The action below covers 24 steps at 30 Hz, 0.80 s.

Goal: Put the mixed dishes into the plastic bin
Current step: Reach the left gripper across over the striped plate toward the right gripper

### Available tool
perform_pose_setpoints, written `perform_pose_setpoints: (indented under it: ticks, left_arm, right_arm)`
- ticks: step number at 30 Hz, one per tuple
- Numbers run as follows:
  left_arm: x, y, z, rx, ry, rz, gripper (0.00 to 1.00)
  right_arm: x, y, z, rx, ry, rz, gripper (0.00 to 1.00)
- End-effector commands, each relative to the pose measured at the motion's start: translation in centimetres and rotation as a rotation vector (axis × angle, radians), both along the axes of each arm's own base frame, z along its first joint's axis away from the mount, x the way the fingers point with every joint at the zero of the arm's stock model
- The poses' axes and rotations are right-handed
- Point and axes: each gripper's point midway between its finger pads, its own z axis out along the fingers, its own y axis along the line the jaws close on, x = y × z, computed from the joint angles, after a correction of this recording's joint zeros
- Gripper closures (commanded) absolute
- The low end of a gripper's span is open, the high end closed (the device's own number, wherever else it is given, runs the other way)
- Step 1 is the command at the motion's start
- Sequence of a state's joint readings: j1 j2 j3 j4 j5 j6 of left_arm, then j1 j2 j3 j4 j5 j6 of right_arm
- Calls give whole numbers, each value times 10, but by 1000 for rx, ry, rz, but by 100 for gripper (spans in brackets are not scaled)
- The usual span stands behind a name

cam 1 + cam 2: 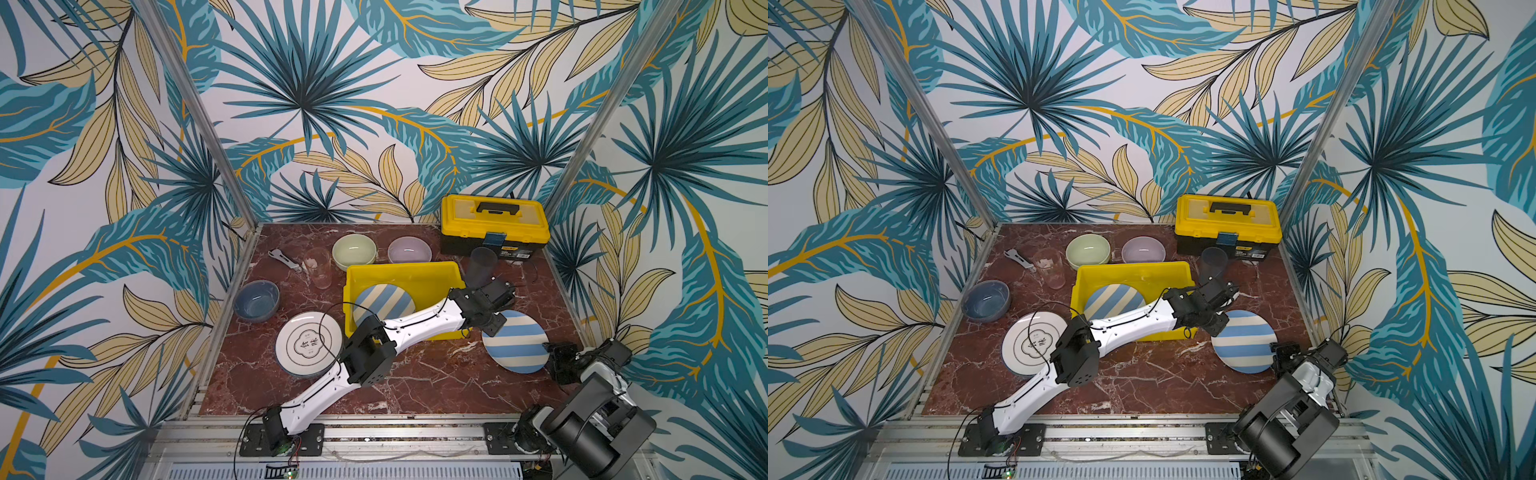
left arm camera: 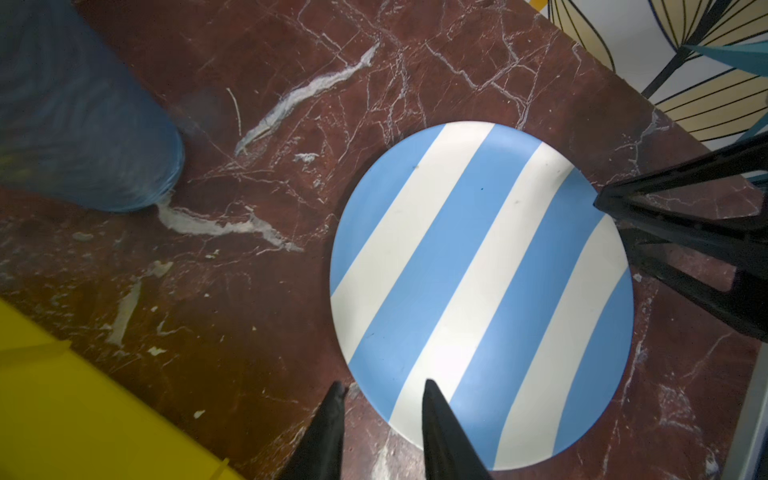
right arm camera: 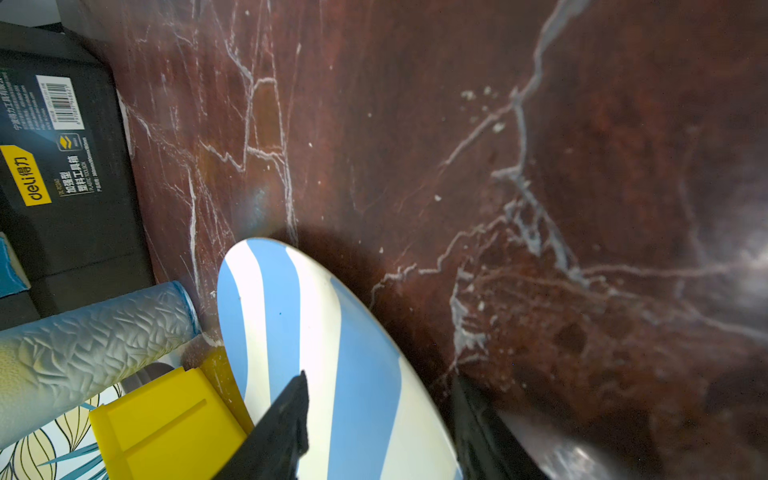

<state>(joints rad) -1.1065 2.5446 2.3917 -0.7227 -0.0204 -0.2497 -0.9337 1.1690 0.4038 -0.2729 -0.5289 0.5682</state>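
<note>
A blue-and-cream striped plate point(image 1: 515, 340) point(image 2: 478, 291) lies on the marble to the right of the yellow plastic bin point(image 1: 399, 272). My left gripper point(image 1: 492, 328) point(image 2: 382, 392) reaches across the bin's corner and stands open, one finger over the plate and one outside its rim. My right gripper point(image 1: 552, 353) point(image 3: 382, 384) is open at the opposite rim, with the plate's edge between its fingers. In the right wrist view that side of the plate point(image 3: 332, 332) looks tilted up over a shadow. Another striped plate point(image 1: 384, 303) lies in the bin.
A white emblem plate point(image 1: 309, 345), blue-grey bowl point(image 1: 256, 300), clear tumbler point(image 1: 319, 268), green bowl point(image 1: 354, 250) and lilac bowl point(image 1: 409, 250) stand left of and behind the bin. A dark tumbler point(image 1: 482, 266) stands before the yellow-and-black toolbox point(image 1: 494, 224). A grey tool point(image 1: 284, 259) lies far left.
</note>
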Motion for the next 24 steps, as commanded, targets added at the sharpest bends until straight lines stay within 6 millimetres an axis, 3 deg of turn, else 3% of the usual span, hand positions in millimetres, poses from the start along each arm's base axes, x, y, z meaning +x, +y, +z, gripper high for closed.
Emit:
perform_pose_setpoints:
  ticks: [1, 7, 12, 17, 24]
  left_arm:
    - [-8, -5, -18, 36, -10, -5, 67]
    - [-8, -5, -36, 82, -50, 10, 67]
    - [-26, -9, -47, 131, -90, -35, 67]
    - [-45, -17, -36, 144, -152, -72, 67]
    - [-42, -12, -9, 145, -219, -57, 67]
  right_arm:
    - [-4, 8, -7, 31, 8, 0, 43]
    - [-4, 8, -7, 31, 5, -2, 43]
    - [-3, 7, -6, 25, 2, -5, 43]
    - [-3, 7, -6, 26, -2, -4, 44]
    - [-3, 8, -6, 28, -6, -5, 44]
